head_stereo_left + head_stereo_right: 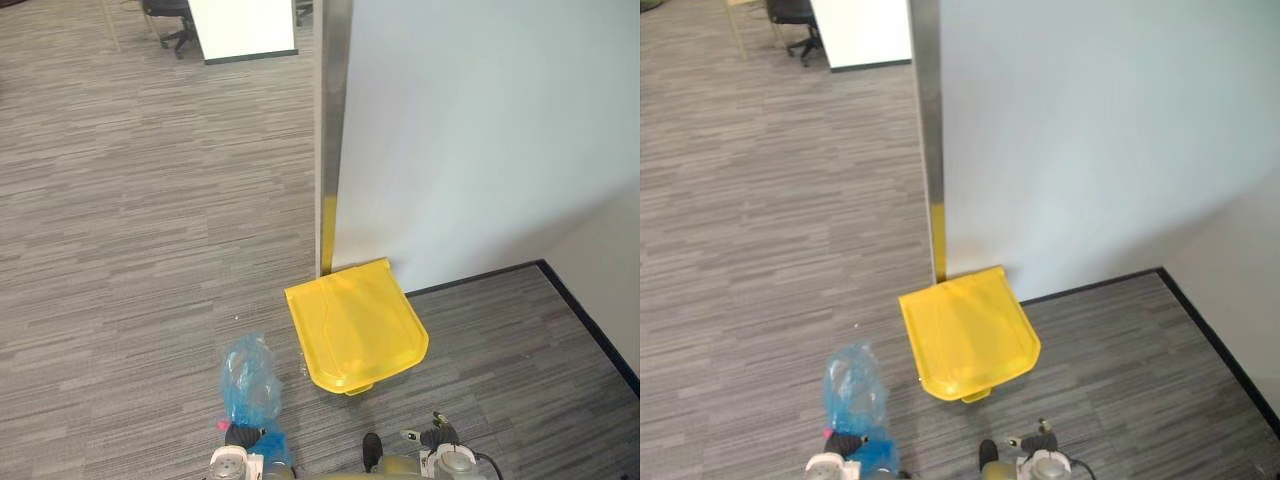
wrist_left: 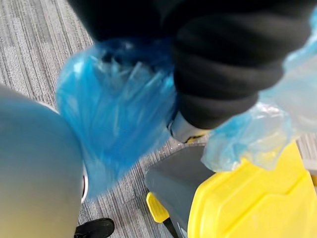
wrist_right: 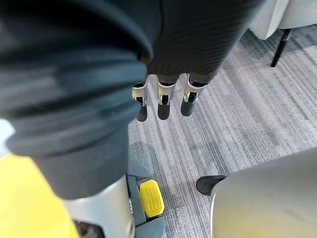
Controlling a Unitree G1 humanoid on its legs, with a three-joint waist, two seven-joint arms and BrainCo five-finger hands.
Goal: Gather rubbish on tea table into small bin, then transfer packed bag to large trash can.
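A pale wall (image 1: 480, 130) with a steel corner strip (image 1: 333, 120) stands over grey striped carpet (image 1: 130, 200). At the carpet's edge, right where the strip meets the floor, sits the trash can (image 1: 355, 325), a grey body under a shut yellow lid, its back touching the wall. The blue bag (image 1: 250, 380) is up off the carpet just beside the can, on the robot's left, not over the lid. It bunches around the left hand (image 1: 243, 435), and that hand is clasped on it. The right hand (image 3: 163, 101) hangs empty with its fingers straight and slack, near the can's yellow pedal (image 3: 151, 198).
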